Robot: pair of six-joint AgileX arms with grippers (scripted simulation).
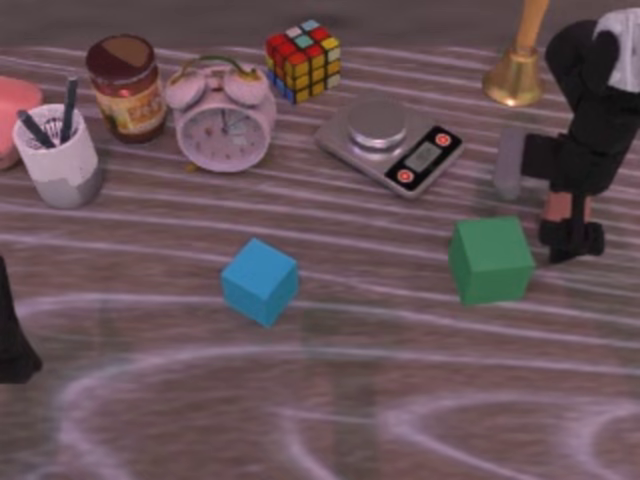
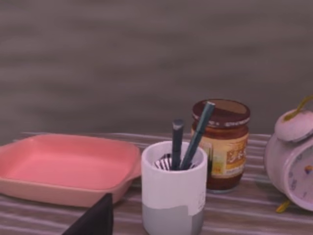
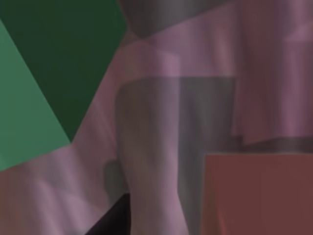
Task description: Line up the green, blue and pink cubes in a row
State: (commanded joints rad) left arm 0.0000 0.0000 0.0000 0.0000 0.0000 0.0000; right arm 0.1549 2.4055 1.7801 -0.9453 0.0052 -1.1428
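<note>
The dark green cube (image 1: 490,260) sits right of the table's middle, and the bright blue cube (image 1: 260,281) lies left of the middle, turned at an angle. Only a sliver of the pink cube (image 1: 553,207) shows, just right of the green one and under my right arm. My right gripper (image 1: 572,240) hangs low there and is open. In the right wrist view the green cube (image 3: 34,93) and pink cube (image 3: 259,196) stand apart, with one dark fingertip (image 3: 115,220) over bare table between them. My left gripper (image 1: 14,345) stays parked at the left edge, open.
Along the back stand a pink tray (image 2: 63,169), a white cup of pens (image 1: 56,150), a jar (image 1: 127,86), an alarm clock (image 1: 222,118), a multicoloured puzzle cube (image 1: 303,60), a kitchen scale (image 1: 392,142) and a brass bell (image 1: 517,75).
</note>
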